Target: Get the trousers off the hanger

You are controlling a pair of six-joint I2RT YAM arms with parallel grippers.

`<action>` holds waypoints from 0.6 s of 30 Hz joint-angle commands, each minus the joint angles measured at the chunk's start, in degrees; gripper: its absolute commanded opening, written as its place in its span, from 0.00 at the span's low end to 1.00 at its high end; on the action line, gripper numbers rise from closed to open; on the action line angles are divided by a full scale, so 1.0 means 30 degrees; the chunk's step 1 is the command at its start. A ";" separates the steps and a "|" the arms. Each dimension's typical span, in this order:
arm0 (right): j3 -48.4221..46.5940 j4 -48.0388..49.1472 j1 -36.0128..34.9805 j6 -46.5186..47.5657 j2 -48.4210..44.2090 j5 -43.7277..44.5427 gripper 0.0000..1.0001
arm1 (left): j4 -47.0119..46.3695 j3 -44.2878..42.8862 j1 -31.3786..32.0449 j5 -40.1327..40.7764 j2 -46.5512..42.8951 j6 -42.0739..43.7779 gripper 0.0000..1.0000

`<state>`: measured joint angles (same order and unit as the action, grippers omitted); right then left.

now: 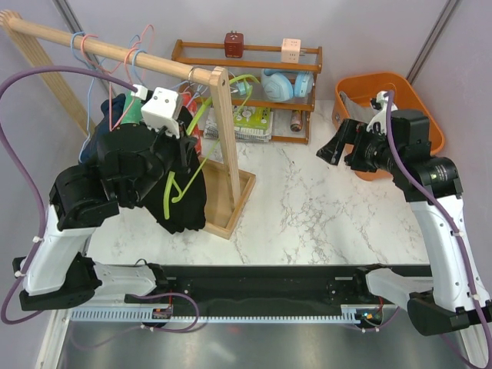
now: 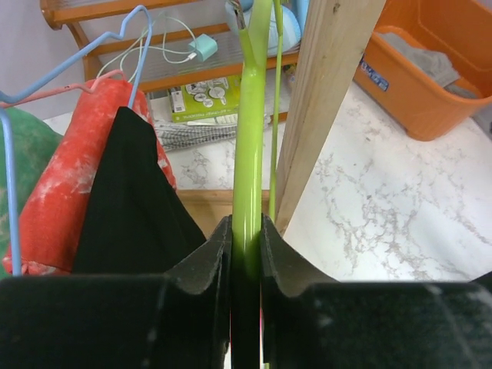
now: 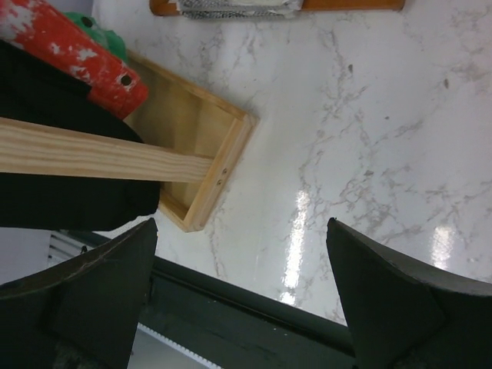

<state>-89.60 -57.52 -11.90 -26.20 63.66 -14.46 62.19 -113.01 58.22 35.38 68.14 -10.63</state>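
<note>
Looking basically done: the left tool (image 2: pixel 246 231) is pinching the bare green hanger (image 2: pixel 247 154) while the grey trousers (image 2: pixel 427 60) are lying in the orange basket (image 2: pixel 407 108) (right tool (image 3: pixel 240 224) is hovering spread wide, empty).

Left pincer (image 2: pixel 246 231) grips green hanger (image 2: pixel 247 154); grey trousers (image 2: pixel 430 65) in orange bin (image 2: pixel 400 100).

overhead rear view, close wrist views, shared rack (image 1: pixel 227 146)

I work in a robotics lab: bare grey partition walls (image 1: pixel 361 27), a marble-look desk (image 1: pixel 323 207), purple cables (image 1: pixel 54 69) looping.
</note>
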 commanded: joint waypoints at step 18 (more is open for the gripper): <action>0.4142 0.0657 -0.0427 -0.2633 -0.3550 -0.5812 0.98 | -0.1172 -0.2881 -0.0069 -0.8619 -0.4279 -0.6972 0.85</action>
<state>-79.13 -55.70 -12.93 -32.40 56.01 -27.90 69.67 -122.06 58.22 22.50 60.73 -25.39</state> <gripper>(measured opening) 0.982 0.858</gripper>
